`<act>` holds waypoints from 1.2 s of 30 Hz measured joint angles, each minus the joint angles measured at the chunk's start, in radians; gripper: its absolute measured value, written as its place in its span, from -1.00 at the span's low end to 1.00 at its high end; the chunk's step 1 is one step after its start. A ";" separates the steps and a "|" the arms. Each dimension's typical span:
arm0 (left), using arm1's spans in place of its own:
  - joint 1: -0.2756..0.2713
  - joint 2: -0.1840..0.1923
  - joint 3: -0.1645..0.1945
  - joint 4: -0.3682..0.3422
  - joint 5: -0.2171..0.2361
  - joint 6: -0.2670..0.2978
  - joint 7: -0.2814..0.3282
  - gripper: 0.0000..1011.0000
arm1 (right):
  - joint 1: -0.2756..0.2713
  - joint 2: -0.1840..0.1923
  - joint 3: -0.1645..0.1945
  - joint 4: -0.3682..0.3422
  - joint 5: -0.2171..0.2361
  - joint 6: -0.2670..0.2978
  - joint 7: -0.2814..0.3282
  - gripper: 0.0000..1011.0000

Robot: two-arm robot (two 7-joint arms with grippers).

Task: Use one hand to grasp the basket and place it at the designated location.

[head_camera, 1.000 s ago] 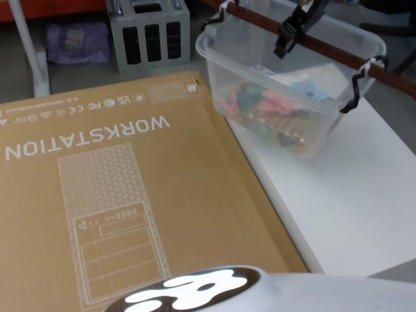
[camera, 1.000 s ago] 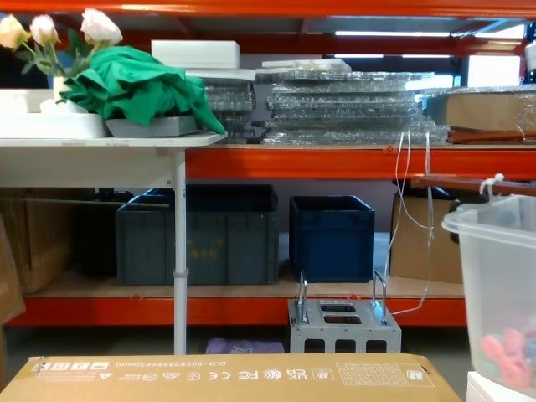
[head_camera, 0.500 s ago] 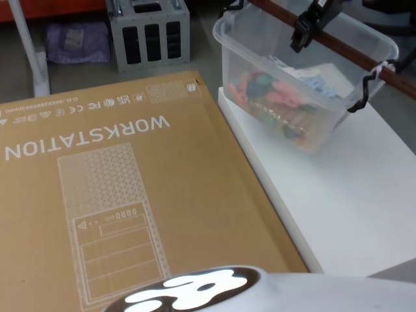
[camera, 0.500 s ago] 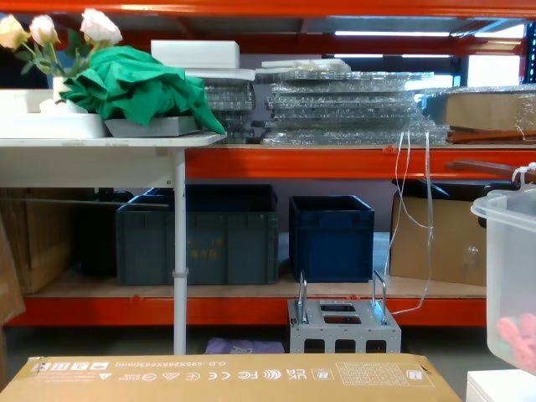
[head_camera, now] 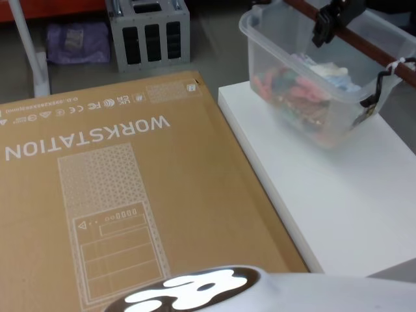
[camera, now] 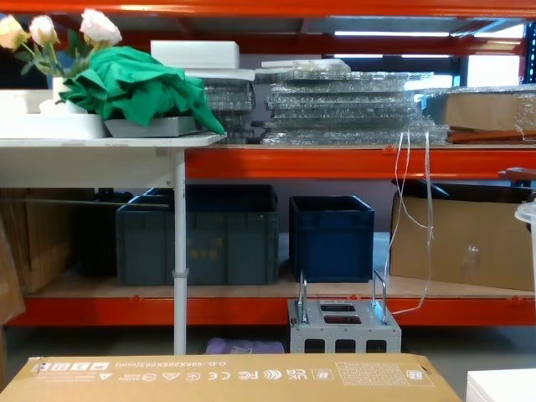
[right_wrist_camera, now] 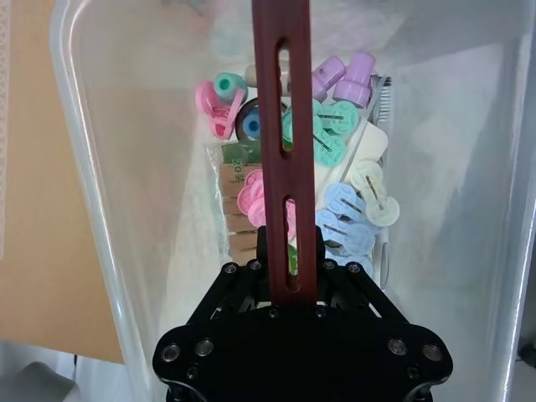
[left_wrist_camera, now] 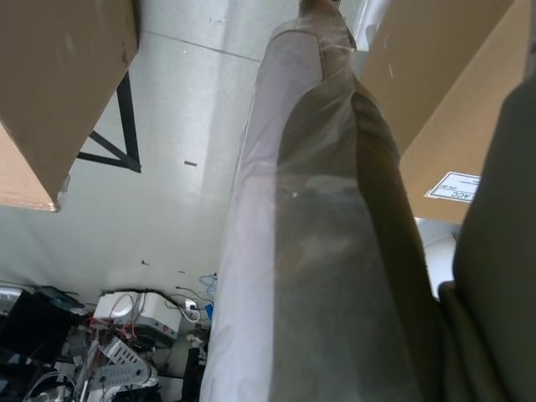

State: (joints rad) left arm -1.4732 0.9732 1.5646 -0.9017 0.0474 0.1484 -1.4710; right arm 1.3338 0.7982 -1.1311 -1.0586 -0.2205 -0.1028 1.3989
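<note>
- Since the earlier pictures, the basket (head_camera: 292,65) has gone to the right and farther from the robot. In the chest view just a thin strip of its rim (camera: 529,213) is left at the right edge.
- Nearest to the robot lies a big cardboard box (head_camera: 117,182) with the word WORKSTATION printed on its top. It lies against the left side of the white table (head_camera: 325,201).
- The basket is over the far right part of the table, a little tilted. Whether its bottom touches the table cannot be told.
- Inside the basket lie many small round pieces (right_wrist_camera: 335,134) in pink, green, blue and purple, together with some flat packets.
- A dark red slotted bar (head_camera: 370,45) goes across the top of the basket. Black cords (head_camera: 377,91) tie it to the rim.
- The right tool (head_camera: 325,23) is closed around this bar. In the right wrist view its black fingers (right_wrist_camera: 322,272) press on both sides of the bar, above the basket's inside.
- The left arm is idle, away from the basket. Its wrist view looks past a pale wrapped column (left_wrist_camera: 310,251) to a grey floor.
- Beyond the box, a grey metal frame (head_camera: 148,29) stands on the floor.
- Farthest away are orange shelves with dark blue crates (camera: 331,239). A green cloth (camera: 138,88) lies on a white side table at the left.
</note>
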 joint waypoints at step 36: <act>0.000 0.000 0.000 0.000 0.000 0.000 0.000 -1.00 | -0.043 0.020 0.071 0.044 -0.001 0.091 0.007 -0.59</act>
State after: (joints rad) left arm -1.4731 0.9732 1.5646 -0.9016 0.0473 0.1483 -1.4710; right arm 1.2913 0.8180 -1.0602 -1.0150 -0.2212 -0.0119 1.4060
